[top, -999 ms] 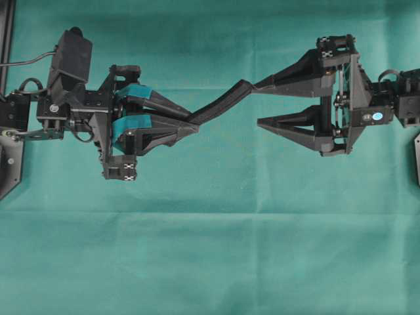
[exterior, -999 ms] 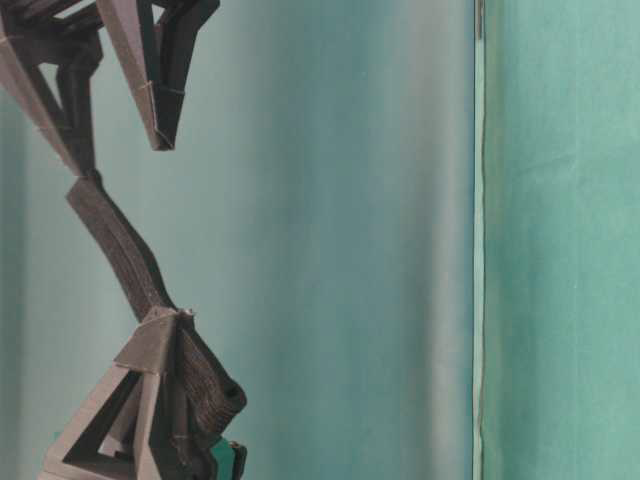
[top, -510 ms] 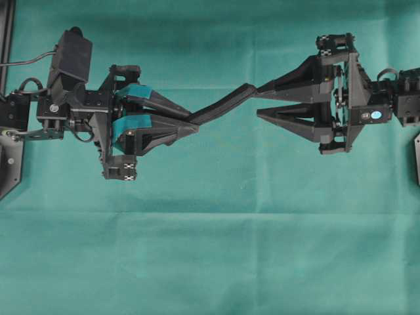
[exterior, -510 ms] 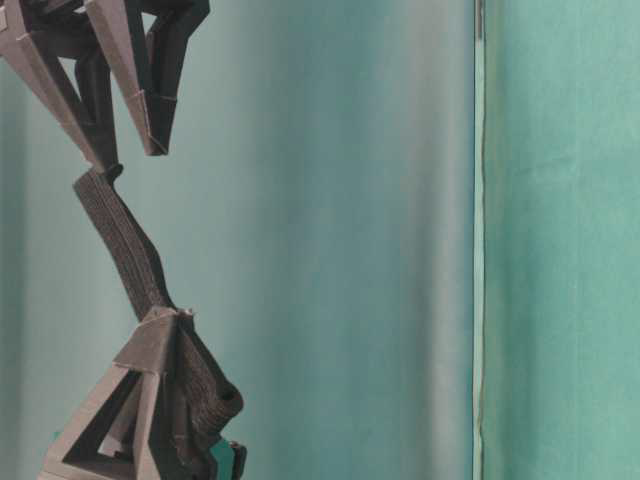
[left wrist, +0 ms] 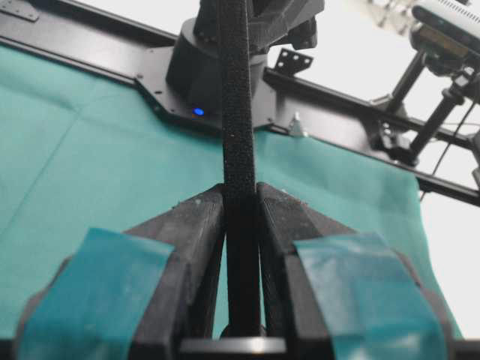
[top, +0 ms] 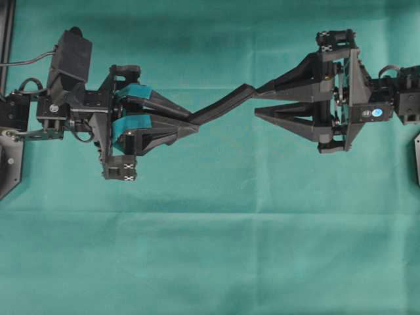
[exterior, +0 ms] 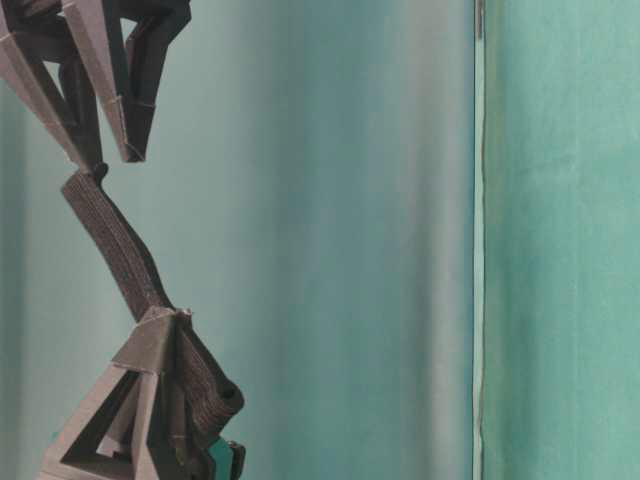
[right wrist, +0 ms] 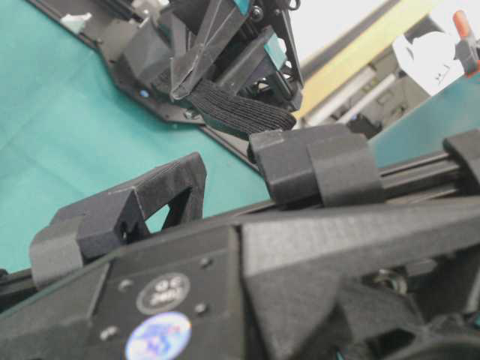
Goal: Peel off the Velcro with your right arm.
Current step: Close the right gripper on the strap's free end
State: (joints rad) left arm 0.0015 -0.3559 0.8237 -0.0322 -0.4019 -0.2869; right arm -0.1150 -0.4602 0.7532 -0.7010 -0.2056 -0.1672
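Overhead exterior view, and we start at the right claw (top: 256, 102). Its two long black fingers stand partly apart with clear green between the tips, so it is not clamped on anything. The upper finger's tip is touching the free end of the Velcro strip (top: 220, 106), while the lower finger hangs clear below it. The strip's end sits against one finger rather than in the gap.

Out along the strip now. It runs as a slanting black band from that fingertip down and left, in the air above the tabletop (top: 210, 249), and disappears into the left claw (top: 194, 122). From the left wrist camera there's no doubt: the teal-taped fingers (left wrist: 202, 225) are squeezed narrow on the strip, pinching it from both sides, with the band rising straight out between them.

Why held like this? My reading is that the left claw is the anchor, keeping one end fixed and off the cloth so the far end is free to be taken. From table level the strip (exterior: 110, 240) shows a slight kink rather than a taut line, which suggests no real pull on it yet.

I'd judge the peel has not begun. The right claw needs the strip's end properly between both fingers before it closes, or it will slide off the tip.
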